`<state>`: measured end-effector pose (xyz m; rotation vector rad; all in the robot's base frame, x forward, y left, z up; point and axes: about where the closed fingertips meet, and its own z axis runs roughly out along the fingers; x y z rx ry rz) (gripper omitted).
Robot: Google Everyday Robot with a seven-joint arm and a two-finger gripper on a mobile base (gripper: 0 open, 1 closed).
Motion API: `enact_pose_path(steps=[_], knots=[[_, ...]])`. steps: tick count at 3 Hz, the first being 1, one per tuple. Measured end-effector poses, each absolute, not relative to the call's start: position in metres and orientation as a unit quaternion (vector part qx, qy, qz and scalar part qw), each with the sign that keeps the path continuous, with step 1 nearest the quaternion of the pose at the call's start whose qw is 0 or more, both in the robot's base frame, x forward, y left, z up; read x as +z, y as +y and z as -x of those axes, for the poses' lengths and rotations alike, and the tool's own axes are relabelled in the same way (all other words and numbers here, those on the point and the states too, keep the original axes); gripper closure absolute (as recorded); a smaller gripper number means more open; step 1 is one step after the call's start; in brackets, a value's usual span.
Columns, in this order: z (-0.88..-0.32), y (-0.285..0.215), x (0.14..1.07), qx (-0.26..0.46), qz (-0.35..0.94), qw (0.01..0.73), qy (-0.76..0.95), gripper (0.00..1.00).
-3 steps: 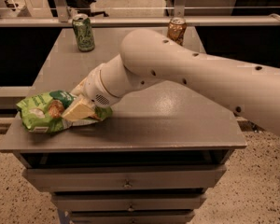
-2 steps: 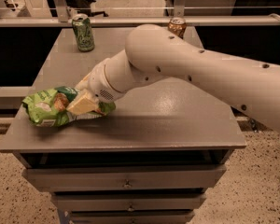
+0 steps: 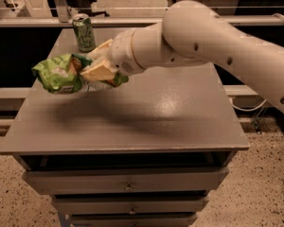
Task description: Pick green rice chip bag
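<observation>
The green rice chip bag (image 3: pixel 59 74) is a crinkly bright-green snack bag, held in the air above the left part of the grey table (image 3: pixel 146 122). My gripper (image 3: pixel 92 69) is shut on the bag's right end, with one cream finger (image 3: pixel 98 72) lying across it. The bag's shadow falls on the tabletop below. My big white arm (image 3: pixel 203 37) reaches in from the right.
A green drink can (image 3: pixel 84 32) stands at the table's back left, just behind the gripper. The table is a drawer cabinet with drawer fronts (image 3: pixel 128 181) below its front edge. A rail (image 3: pixel 132 20) runs behind it.
The gripper has lifted the bag off the tabletop and carried it up and slightly right; the arm now hides the brown can at the back right.
</observation>
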<state>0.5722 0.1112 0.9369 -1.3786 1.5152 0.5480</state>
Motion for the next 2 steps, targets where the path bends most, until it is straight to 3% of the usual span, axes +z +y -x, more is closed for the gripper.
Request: enact_pose_path(steps=[1,2], knots=[[-0.5875,0.0768,0.9689,0.221,0.535,0.544,0.607,1.0],[-0.587,0.0718,0.9713,0.218,0.534,0.547,0.606,1.0]])
